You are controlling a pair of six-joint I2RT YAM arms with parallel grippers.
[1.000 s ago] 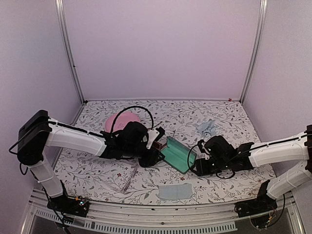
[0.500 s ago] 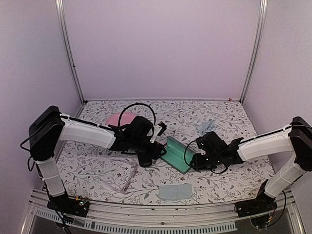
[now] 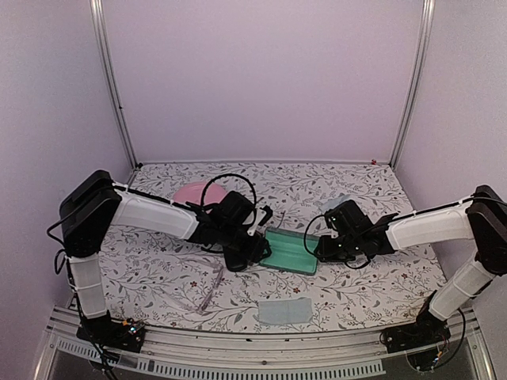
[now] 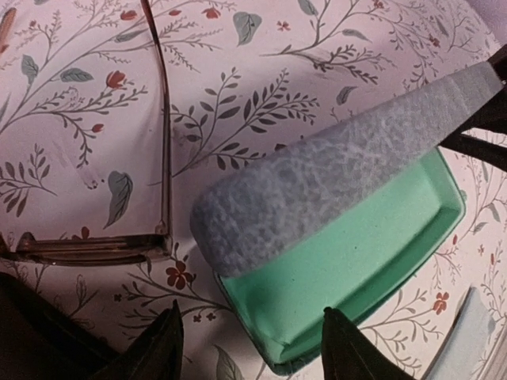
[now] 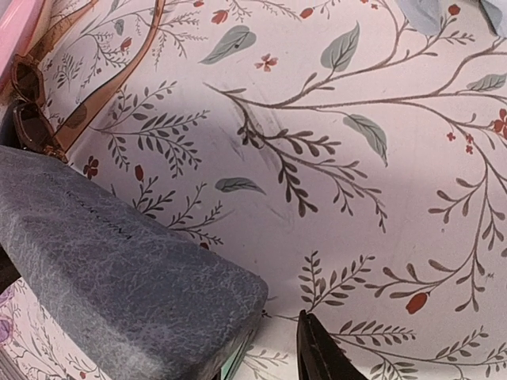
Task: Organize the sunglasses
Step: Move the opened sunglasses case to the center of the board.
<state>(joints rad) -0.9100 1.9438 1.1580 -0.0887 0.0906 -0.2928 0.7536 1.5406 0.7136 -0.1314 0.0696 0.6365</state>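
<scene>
Grey-blue case between inward-stretched arms, left pincer wide, right pincer state unclear

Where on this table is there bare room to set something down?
Free: the back strip between the pink item and the pale blue cloth; near left, between the clear glasses and the left arm; near right, beside the blue-grey piece. Crowded: the middle, where the left hand and right hand meet at the open case.

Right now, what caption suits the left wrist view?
Grey textured case, lid raised over its mint-green lining, beside thin translucent-framed glasses on a floral tablecloth.
</scene>
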